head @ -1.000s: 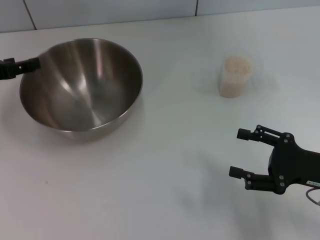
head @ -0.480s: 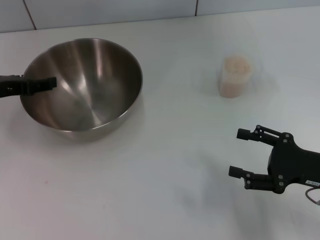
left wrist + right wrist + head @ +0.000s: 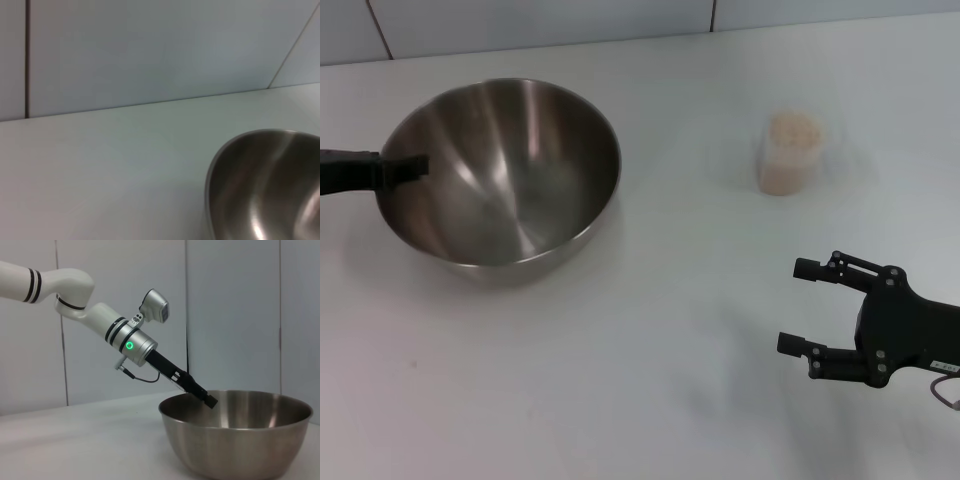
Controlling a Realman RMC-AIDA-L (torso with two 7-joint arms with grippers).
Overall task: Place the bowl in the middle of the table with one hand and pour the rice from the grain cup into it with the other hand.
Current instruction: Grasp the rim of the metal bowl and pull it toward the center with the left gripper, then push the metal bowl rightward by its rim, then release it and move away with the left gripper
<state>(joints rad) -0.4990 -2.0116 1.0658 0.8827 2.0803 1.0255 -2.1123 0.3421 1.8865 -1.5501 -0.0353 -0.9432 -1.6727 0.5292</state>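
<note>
The steel bowl (image 3: 505, 175) sits on the white table (image 3: 650, 340) at the left. My left gripper (image 3: 408, 167) reaches in from the left edge and is closing on the bowl's near-left rim, one finger showing inside the bowl. The right wrist view shows that gripper (image 3: 210, 401) dipping over the rim of the bowl (image 3: 235, 437). The left wrist view shows only part of the bowl (image 3: 265, 190). The grain cup (image 3: 788, 155), full of rice (image 3: 793, 130), stands upright at the right rear. My right gripper (image 3: 797, 305) is open and empty, low at the front right, well short of the cup.
A pale tiled wall (image 3: 540, 20) runs along the table's far edge. The left arm (image 3: 95, 315) stretches across above the table in the right wrist view. White tabletop lies between the bowl and the cup.
The left gripper moved onto the bowl's rim, then the bowl slid a little to the right with it. The right gripper and the cup have not moved.
</note>
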